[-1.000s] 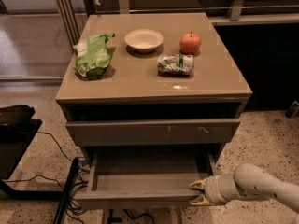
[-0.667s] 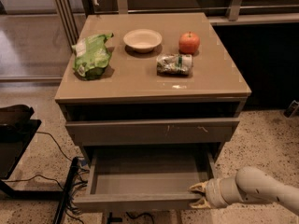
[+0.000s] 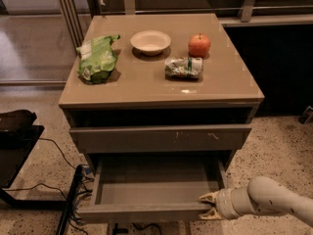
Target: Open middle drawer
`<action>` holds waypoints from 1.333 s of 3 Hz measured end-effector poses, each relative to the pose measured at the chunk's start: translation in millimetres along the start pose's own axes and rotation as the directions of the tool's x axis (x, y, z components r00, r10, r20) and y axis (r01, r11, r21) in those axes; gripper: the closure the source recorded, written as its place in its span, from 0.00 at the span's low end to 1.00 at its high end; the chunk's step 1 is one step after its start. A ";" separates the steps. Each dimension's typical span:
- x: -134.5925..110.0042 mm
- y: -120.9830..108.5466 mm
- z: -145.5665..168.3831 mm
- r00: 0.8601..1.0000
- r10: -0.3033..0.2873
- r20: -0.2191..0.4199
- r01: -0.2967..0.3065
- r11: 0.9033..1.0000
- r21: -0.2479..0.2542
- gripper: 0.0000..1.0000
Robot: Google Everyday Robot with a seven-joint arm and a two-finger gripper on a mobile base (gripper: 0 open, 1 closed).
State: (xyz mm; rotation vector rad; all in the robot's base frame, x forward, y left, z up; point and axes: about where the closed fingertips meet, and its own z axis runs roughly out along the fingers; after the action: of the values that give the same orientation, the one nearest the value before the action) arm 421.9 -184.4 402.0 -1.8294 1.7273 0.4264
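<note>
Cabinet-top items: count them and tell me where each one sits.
4. Green bag left; bowl back centre; apple back right; crushed can before the apple. None seem hidden. The pincer is at the open middle drawer's right front corner.

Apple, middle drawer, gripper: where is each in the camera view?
apple (image 3: 199, 45), camera view, its red side.
middle drawer (image 3: 142, 213), camera view, its flat front.
gripper (image 3: 208, 205), camera view, tip at the drawer's right front corner.
</note>
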 end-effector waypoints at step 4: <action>0.3 3.2 0.4 1.000 0.002 0.004 -0.002 1.000 -0.003 0.15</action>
State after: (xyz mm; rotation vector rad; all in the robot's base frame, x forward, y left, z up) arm 418.8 -184.4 400.9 -1.8277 1.7265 0.4332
